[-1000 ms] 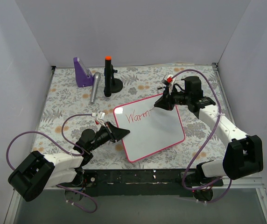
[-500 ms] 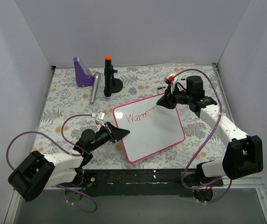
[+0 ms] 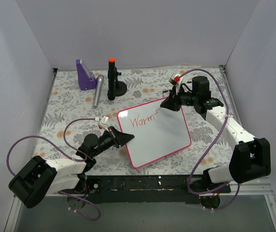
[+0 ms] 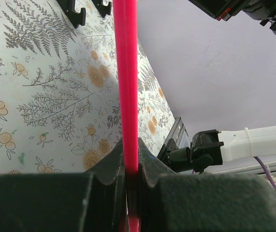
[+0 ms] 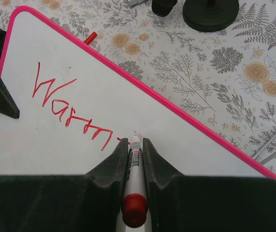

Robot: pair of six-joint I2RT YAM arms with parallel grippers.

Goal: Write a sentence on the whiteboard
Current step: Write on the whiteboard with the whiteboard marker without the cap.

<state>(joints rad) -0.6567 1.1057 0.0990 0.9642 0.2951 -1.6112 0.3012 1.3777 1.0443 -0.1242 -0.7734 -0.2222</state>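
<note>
The whiteboard (image 3: 157, 137) is held tilted above the flowered table, its pink frame (image 5: 186, 113) showing in the right wrist view. The sentence (image 5: 70, 107) is red script reading "Warm", with a short stroke after it. My right gripper (image 5: 131, 141) is shut on a white marker (image 5: 135, 174) with a red end. The marker's tip is at the board just right of the last letter. In the top view that gripper (image 3: 167, 105) is over the board's far edge. My left gripper (image 3: 127, 138) is shut on the board's left edge, with the pink frame (image 4: 127, 72) between its jaws.
At the back left stand a purple block (image 3: 85, 76), a silver cylinder (image 3: 98, 90) lying flat, and a black stand (image 3: 112, 82) with an orange top. A small red piece (image 5: 90, 37) pokes out at the board's far edge. Grey walls close in three sides.
My right gripper with the marker has shifted slightly toward the board's far edge, and a short red stroke has appeared after "Warm". The left arm and the board have stayed still.
</note>
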